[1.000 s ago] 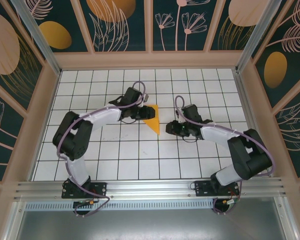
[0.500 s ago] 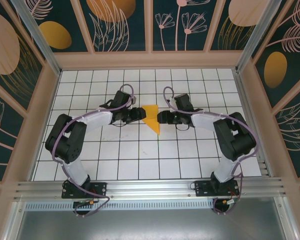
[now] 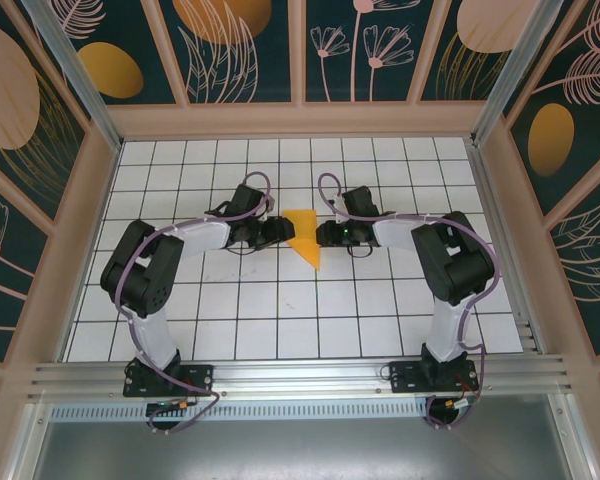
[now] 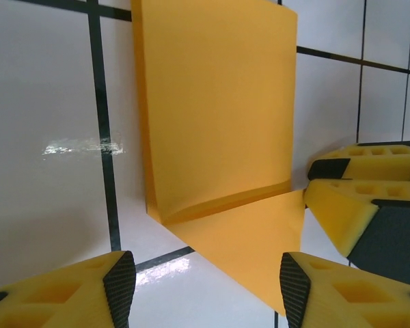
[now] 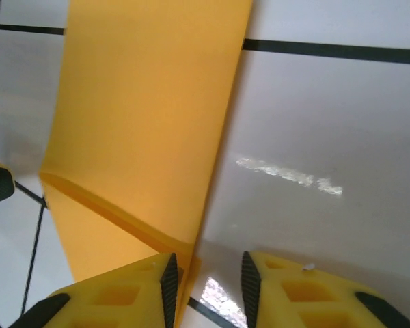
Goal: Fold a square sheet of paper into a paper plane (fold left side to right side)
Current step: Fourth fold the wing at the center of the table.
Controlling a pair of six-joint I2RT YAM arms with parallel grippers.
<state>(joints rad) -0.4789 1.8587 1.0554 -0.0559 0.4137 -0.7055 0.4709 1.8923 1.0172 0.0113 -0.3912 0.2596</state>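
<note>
The orange sheet of paper [image 3: 305,236] lies on the white tiles, folded into a pointed paper plane shape: broad at the far end, with its tip toward the arms. My left gripper [image 3: 278,231] sits at its left edge, and in the left wrist view it [image 4: 206,290] stands open with the paper's [image 4: 219,116] pointed flap between the wide-apart fingers. My right gripper [image 3: 326,233] is at the paper's right edge. In the right wrist view it [image 5: 206,280] has a narrow gap, and the paper's [image 5: 143,116] edge lies against the left pad [image 5: 168,279].
The white gridded table [image 3: 280,310] is boxed in by patterned walls [image 3: 70,230] on three sides, with a metal rail [image 3: 300,378] at the near edge. The right gripper's yellow fingers [image 4: 369,198] show beyond the paper in the left wrist view.
The right arm has swung left and forward until its gripper reached the paper's right edge, and its jaws have narrowed. The left gripper has drawn back slightly to the left edge and opened wider.
</note>
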